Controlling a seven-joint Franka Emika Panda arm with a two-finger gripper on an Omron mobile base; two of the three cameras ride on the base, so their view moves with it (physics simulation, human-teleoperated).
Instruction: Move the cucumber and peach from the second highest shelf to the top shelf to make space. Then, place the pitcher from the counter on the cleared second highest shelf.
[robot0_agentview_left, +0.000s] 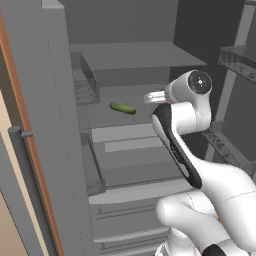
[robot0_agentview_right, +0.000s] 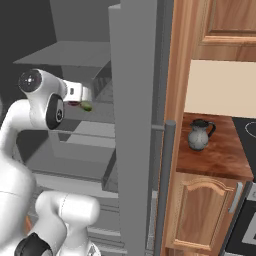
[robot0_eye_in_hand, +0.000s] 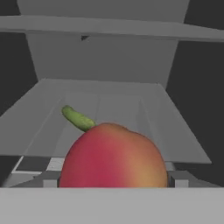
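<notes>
We see the pincer (robot0_agentview_right: 86, 102) reached into the open fridge at the level of the second highest shelf (robot0_agentview_left: 107, 116), its jaws spread wide. In the hand view the peach (robot0_eye_in_hand: 113, 155) sits right in front of the camera, between the two finger positions, and we cannot tell whether the fingers touch it or merely flank it. In the right base view a bit of red and green shows just at the pincer's tip.

The cucumber (robot0_agentview_left: 122, 108) lies on that same shelf, behind the peach and to its left in the hand view, angled across the grey panel. The top shelf (robot0_agentview_left: 135, 54) is above it.

The pitcher (robot0_agentview_right: 199, 134) stands upright on the desk (robot0_agentview_right: 220, 155), to the right of the fridge door, well apart from the arm.

We find no brands, labels or legible writing on anything.
</notes>
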